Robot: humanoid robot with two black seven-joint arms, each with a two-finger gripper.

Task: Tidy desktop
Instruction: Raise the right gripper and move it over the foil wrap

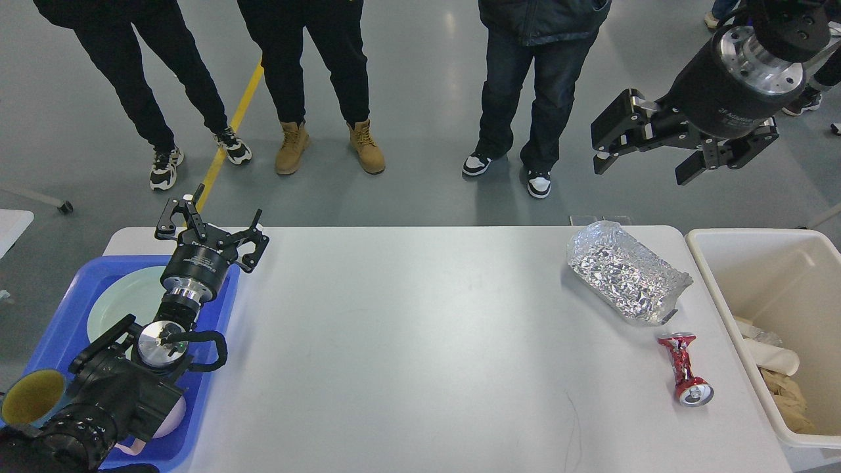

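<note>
- Head view: the table, a wide white top with rounded corners, fills the lower middle of the picture, between a blue tray at its left end and a cream bin just beside its right end.
- The left claw hangs above the table's far left corner, over the tray's inner edge. Its two fingers are spread wide apart, with nothing between them and nothing touching them.
- The right claw is raised high beyond the table's far right edge, with the grey floor behind it. Its fingers are parted, the gap is bare, and it touches nothing.
- A crumpled foil container lies on the table near the far right corner, below the right claw and well apart from it.
- A crushed red can lies on its side just nearer than the foil container, close to the table's right edge.
- A pale green plate lies in the tray, partly hidden by the left arm.
- A cup with a yellow inside sits at the tray's near left corner.
- The bin holds some pale crumpled waste at its near end.
- Three people stand on the floor beyond the table's far edge.
</note>
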